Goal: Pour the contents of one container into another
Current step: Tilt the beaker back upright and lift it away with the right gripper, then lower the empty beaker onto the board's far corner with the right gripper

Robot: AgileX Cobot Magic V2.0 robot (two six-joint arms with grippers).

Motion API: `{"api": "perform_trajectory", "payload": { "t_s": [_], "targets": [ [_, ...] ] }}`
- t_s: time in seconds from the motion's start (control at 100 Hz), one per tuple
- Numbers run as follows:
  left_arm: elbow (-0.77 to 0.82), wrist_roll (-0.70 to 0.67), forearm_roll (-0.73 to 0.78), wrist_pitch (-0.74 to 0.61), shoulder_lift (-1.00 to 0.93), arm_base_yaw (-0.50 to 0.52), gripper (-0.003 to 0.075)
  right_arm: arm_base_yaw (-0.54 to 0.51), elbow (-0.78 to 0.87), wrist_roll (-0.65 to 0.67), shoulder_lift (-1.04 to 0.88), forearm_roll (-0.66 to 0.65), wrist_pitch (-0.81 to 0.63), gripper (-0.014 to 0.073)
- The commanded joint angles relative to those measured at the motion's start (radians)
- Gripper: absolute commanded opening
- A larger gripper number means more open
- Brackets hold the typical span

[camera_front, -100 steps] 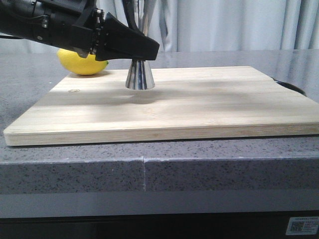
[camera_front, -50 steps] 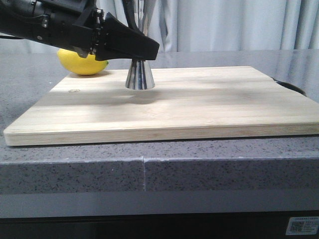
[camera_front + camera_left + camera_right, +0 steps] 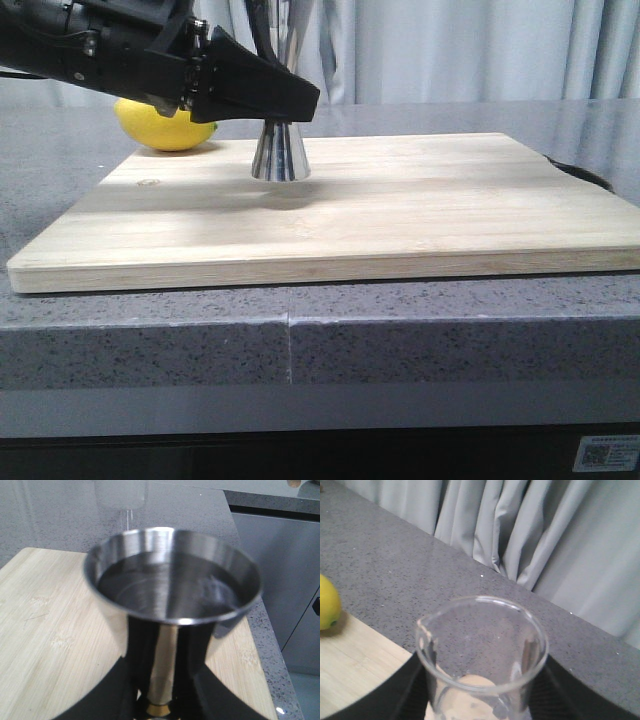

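Left gripper blocking the jigger's waist and upper cup out front. Beaker running off the frame's edge, base unseen. Fingertips hiding under the jigger's bowl, blurring.

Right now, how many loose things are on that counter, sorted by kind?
Measuring vessels: 2, the steel jigger and the glass beaker
Fruit: 1, a lemon
Boards: 1, a wooden cutting board
Total: 4

My surface is grey speckled stone. A pale wooden board lies flat on it, reaching close to its front edge. A yellow lemon rests on the board's far left corner.
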Motion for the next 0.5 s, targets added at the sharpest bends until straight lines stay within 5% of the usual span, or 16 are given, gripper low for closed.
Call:
{"api": "perform_trajectory", "payload": {
  "t_s": [0.0,0.49],
  "targets": [
    [-0.028,-0.013,-0.071,0.109,-0.055,-0.01,-0.0019,-0.025,-0.034,0.0,-0.041,0.02,-0.071,0.0246],
    [-0.028,-0.013,-0.066,0.109,-0.055,-0.01,-0.0019,-0.035,0.084,0.0,-0.059,0.023,-0.089,0.0246]
  ]
}}
